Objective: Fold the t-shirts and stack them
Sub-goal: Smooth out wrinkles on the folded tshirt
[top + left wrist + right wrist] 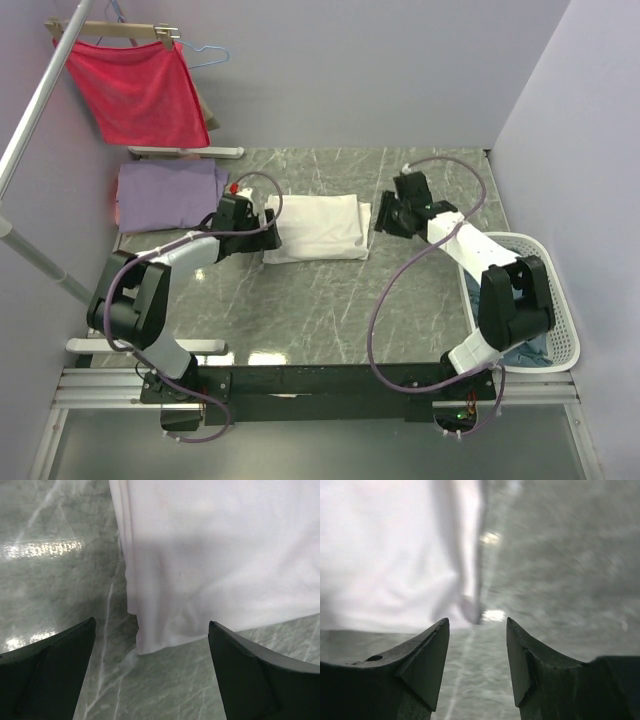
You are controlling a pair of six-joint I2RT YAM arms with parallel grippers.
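Three t-shirts are in sight, and the white t-shirt (318, 227) lies folded into a neat rectangle at the middle of the grey marbled tabletop (300, 310), flat and between the two arms. The left pincer (265, 224) sits low at that shirt's left edge, and its wrist view shows the two dark fingers spread wide with nothing between them, the shirt's folded corner lying on the stone just ahead of the tips. The right pincer (380, 217) is just beside the shirt's right edge; from its own camera the fingers stand partly apart, gripping nothing, with the blurred white fabric ahead to the left and bare stone ahead to the right. The lavender t-shirt (168, 195) rests folded at the far left of the tabletop, apart from the white one. The grey-blue t-shirt (527, 352) is bunched inside the white laundry basket (566, 330), which stands at the right edge beside the right arm's base. A red cloth (135, 90) hangs from a hanger (205, 52) on the rail at the far left, above the lavender shirt.
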